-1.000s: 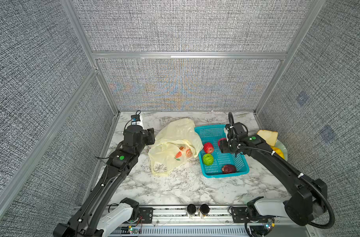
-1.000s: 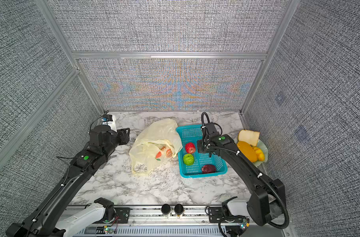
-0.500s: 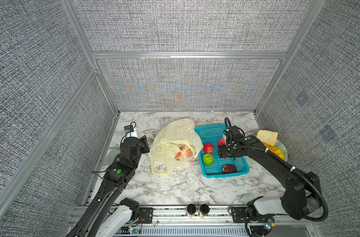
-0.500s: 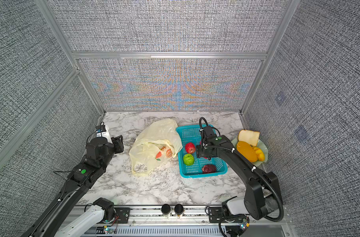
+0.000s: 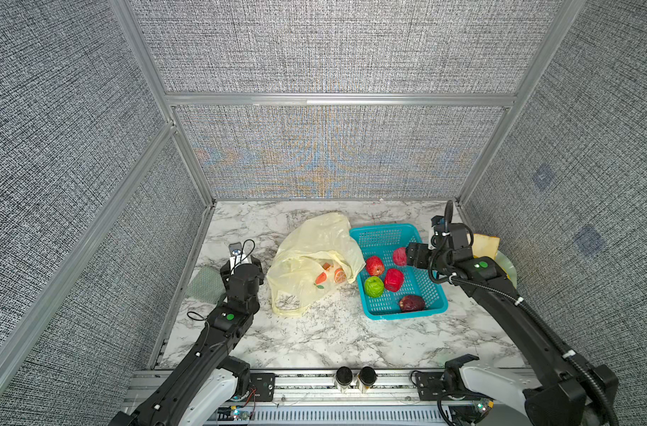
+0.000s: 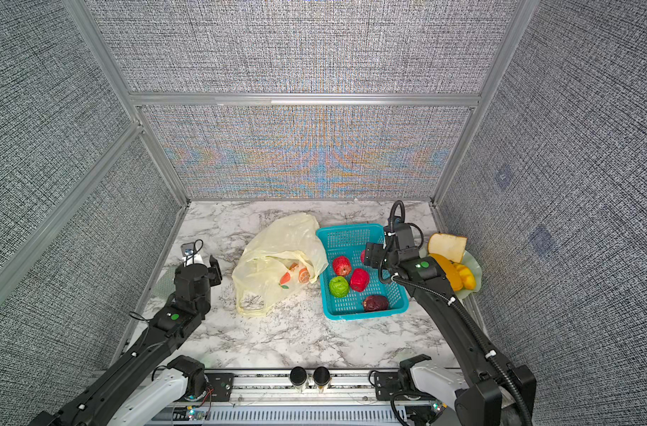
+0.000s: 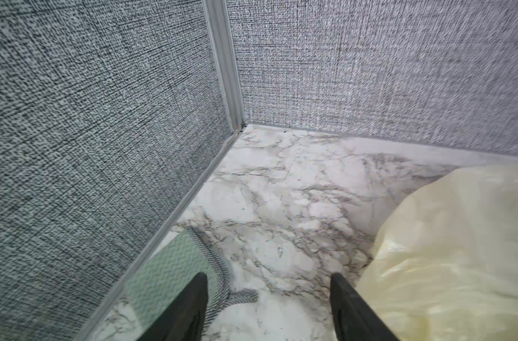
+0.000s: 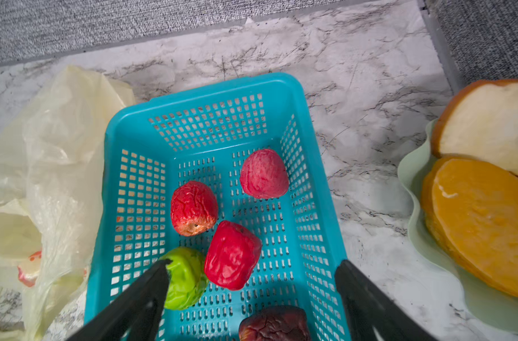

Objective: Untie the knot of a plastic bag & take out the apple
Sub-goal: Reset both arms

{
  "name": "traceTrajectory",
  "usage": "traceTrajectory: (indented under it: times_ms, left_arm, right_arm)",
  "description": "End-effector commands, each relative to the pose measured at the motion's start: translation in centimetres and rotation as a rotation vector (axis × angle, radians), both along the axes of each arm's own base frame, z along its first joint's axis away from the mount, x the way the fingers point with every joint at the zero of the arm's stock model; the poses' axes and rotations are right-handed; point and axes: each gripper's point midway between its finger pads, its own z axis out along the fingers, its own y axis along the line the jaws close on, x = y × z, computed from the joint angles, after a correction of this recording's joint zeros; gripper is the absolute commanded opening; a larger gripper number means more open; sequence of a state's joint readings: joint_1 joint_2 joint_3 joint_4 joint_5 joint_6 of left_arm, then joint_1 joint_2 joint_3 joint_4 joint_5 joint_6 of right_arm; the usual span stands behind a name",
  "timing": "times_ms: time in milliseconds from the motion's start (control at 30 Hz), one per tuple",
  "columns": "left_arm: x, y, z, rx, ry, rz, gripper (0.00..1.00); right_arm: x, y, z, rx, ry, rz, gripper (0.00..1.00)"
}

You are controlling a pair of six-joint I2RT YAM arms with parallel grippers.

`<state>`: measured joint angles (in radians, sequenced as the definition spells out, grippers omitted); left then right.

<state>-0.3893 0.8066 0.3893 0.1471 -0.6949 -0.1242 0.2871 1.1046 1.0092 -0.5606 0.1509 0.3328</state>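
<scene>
Plastic bag (image 5: 314,254) slumped mid-table, left of turquoise basket (image 8: 192,88) | left gripper (image 7: 268,276) raised, jaws apart, empty, left of bag | right gripper (image 8: 253,262) jaws wide, empty, above basket

No knot to pick out anywhere: the plastic bag (image 5: 314,254) lies crumpled, its handle strips lost in the folds, its print too small to read. In the left wrist view it runs off the edge, a touch blurred, and the left claw (image 7: 266,276) shows only its finger ends. Same for the right claw (image 8: 253,262), with the dark fruit (image 8: 275,323) cut off at the same edge. In both top views that claw hides part of the pink fruit (image 5: 399,256), and the left arm covers part of the green mat (image 5: 204,286).
</scene>
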Motion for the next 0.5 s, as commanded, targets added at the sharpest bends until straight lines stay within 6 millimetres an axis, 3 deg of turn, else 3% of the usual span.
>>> traceTrajectory:
  times_ms: [0, 100, 133, 267, 467]
  left_arm:
    - [0.1, 1.3, 3.5, 0.113, -0.242, 0.049, 0.69]
    - [-0.2, 1.6, 1.9, 0.036, -0.335, 0.040, 0.69]
    - [-0.2, 1.8, 1.5, 0.017, -0.348, 0.046, 0.69]
    - [2.2, 1.9, -1.7, 0.108, -0.228, 0.059, 0.70]
    - [4.4, 2.0, -3.6, 0.138, -0.244, 0.063, 0.72]
  right_arm:
    - [0.6, -0.3, 1.0, 0.037, -0.079, -0.028, 0.99]
    - [0.8, -1.0, 1.2, 0.037, -0.123, -0.056, 0.99]
    - [0.6, -1.4, -0.1, 0.031, -0.103, -0.062, 0.99]
    - [0.9, -2.2, -0.6, 0.039, -0.101, -0.086, 0.99]
    - [1.6, -4.4, -1.5, -0.009, -0.091, -0.140, 0.99]
